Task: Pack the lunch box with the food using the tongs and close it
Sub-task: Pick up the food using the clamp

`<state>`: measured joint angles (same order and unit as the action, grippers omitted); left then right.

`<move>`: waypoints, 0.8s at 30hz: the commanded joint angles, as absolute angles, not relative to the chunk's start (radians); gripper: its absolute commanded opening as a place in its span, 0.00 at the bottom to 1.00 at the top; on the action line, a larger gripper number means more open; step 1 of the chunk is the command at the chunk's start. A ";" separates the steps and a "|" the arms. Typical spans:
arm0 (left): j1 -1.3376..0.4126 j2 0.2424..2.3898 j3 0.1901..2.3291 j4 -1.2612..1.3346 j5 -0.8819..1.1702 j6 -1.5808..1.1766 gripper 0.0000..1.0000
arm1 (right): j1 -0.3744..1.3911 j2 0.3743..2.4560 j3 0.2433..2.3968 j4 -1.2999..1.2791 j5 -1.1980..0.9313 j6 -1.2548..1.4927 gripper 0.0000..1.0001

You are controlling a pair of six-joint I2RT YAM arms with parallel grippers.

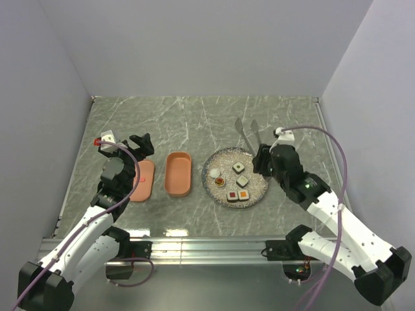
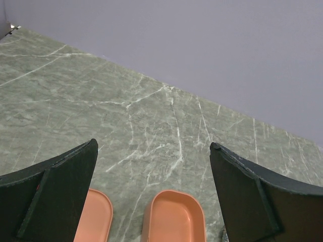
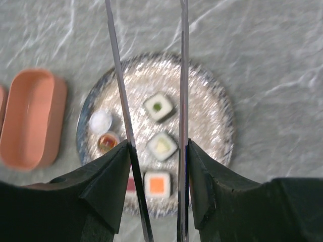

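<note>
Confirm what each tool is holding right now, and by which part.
Right tool holds the tongs, its fingers pinching both arms from the outside, well back from the tips. Left tool is open and empty.

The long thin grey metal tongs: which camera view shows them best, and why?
Right wrist: both arms of the tongs run close-up between the fingers of the right gripper. Top external shows only their tips beyond the gripper. Left wrist shows nothing of them.
</note>
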<state>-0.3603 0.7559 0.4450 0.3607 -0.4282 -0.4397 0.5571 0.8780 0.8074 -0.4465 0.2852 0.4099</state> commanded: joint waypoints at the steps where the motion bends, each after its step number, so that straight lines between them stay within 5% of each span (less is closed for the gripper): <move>1: -0.356 0.742 0.451 0.391 -0.411 -0.439 0.99 | 0.635 0.813 0.770 -0.520 0.322 0.488 0.53; 24: -0.356 0.755 0.456 0.400 -0.377 -0.442 0.99 | 0.953 0.764 0.620 -0.721 0.500 0.816 0.53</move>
<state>-0.3603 0.7654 0.4450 0.3607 -0.4004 -0.4397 0.9329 0.7605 0.6262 -0.7067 0.4259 0.7486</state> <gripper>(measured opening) 0.994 0.534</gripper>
